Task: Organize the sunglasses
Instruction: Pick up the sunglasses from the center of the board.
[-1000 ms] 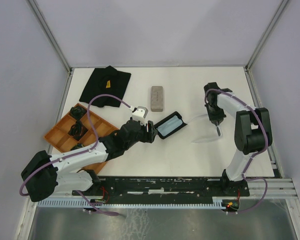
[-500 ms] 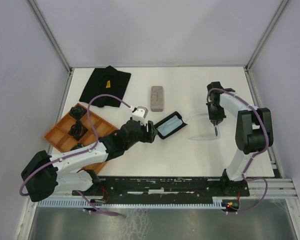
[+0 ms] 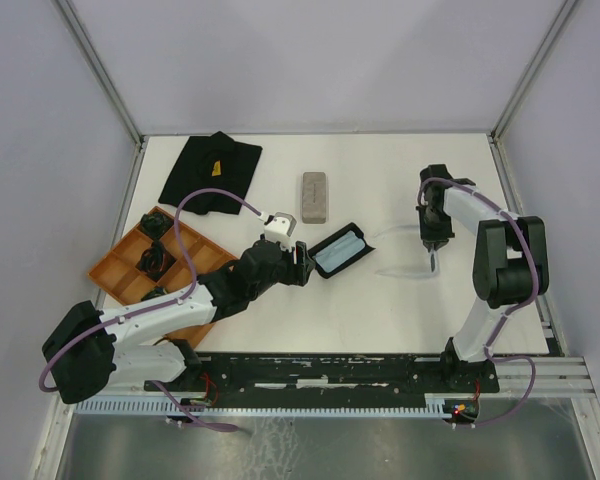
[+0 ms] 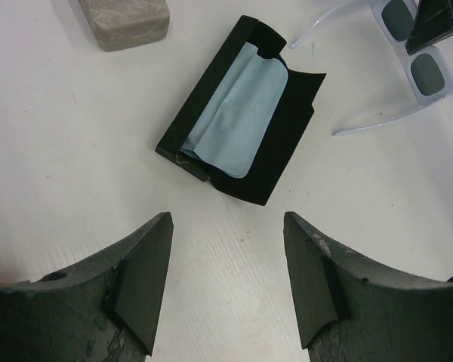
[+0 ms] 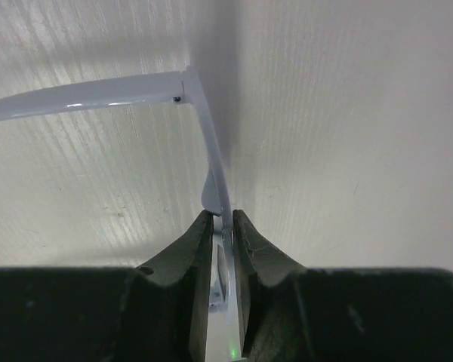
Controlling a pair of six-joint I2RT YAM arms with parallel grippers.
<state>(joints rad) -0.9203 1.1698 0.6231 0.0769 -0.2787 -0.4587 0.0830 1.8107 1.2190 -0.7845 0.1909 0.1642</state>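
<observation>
The pale lavender-white sunglasses (image 3: 405, 256) lie unfolded on the white table, right of the middle. My right gripper (image 3: 433, 250) points down at their front. In the right wrist view its jaws (image 5: 223, 219) are nearly shut around the thin front frame (image 5: 211, 154), and one temple (image 5: 83, 98) runs off to the left. In the left wrist view the grey lenses (image 4: 426, 72) show at the top right. My left gripper (image 3: 302, 262) hovers open and empty (image 4: 226, 279) just short of an open black case (image 4: 287, 136) lined with a light blue cloth (image 4: 238, 105).
A closed grey case (image 3: 315, 197) lies behind the black case (image 3: 338, 250). A black cloth (image 3: 212, 170) sits at the far left corner. An orange divided tray (image 3: 120, 262) with dark items stands at the left edge.
My right gripper has turned slightly, and the pale sunglasses still lie in about the same place on the table. The left arm has not moved.
</observation>
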